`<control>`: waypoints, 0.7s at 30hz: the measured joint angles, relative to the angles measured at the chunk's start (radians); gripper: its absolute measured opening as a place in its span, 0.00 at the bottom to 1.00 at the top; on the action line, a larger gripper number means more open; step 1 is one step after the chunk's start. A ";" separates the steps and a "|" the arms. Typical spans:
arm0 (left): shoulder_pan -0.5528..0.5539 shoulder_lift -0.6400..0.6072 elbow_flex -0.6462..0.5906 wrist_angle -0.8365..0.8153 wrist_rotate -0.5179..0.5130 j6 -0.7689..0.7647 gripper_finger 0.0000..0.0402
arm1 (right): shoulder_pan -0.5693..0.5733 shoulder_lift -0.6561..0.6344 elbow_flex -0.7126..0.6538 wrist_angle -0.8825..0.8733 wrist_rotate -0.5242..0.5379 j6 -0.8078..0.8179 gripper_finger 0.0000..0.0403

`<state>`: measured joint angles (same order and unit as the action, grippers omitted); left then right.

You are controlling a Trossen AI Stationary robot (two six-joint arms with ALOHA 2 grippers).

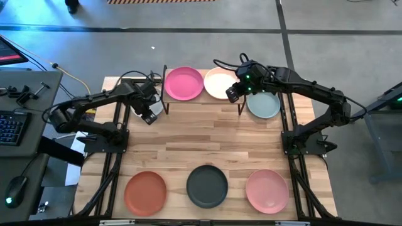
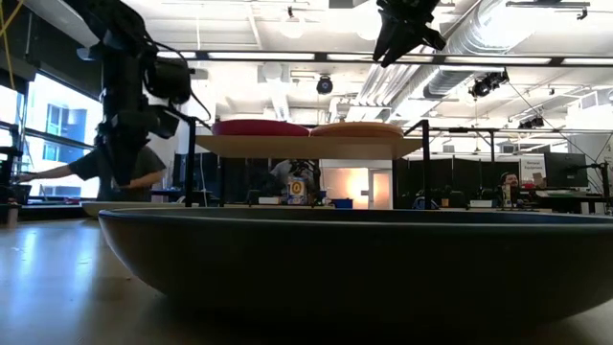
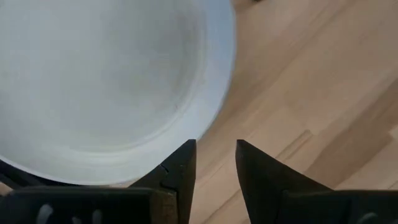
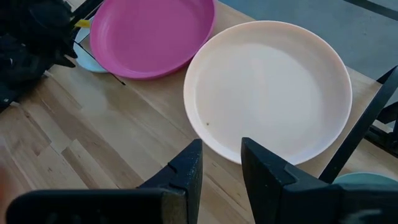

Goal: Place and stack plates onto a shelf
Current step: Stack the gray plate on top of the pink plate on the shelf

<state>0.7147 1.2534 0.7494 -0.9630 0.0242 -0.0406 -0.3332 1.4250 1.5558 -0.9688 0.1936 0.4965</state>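
- The shelf [image 1: 202,100] stands at the far edge of the counter [image 1: 207,138], with the magenta plate [image 1: 184,83] and the peach plate [image 1: 221,83] side by side on top.
- The right hand [image 4: 221,163] hovers just over the peach plate's near rim, fingers slightly spread, pinching nothing.
- The left hand [image 3: 215,163] hangs by the shelf's left end over a pale grey-green plate [image 3: 106,81], fingers parted and empty.
- Another grey-green plate [image 1: 264,104] lies beside the shelf's right end.
- Terracotta plate [image 1: 146,192], charcoal plate [image 1: 207,186] and pink plate [image 1: 267,190] line the near edge.
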 joint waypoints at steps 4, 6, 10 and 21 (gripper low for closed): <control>-0.013 0.039 0.000 0.003 -0.003 0.000 0.26 | 0.000 0.000 0.000 0.000 0.000 -0.001 0.22; -0.020 0.055 0.000 0.004 -0.004 0.011 0.26 | 0.000 0.000 0.000 0.000 0.001 -0.005 0.22; -0.026 0.092 0.000 0.019 -0.018 0.027 0.26 | 0.000 0.000 0.000 -0.002 0.001 -0.005 0.22; -0.029 0.163 0.005 0.062 -0.037 0.052 0.26 | 0.000 0.000 0.000 -0.022 0.002 -0.007 0.22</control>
<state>0.6861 1.4166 0.7544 -0.9009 -0.0124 0.0118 -0.3328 1.4250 1.5558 -0.9905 0.1951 0.4890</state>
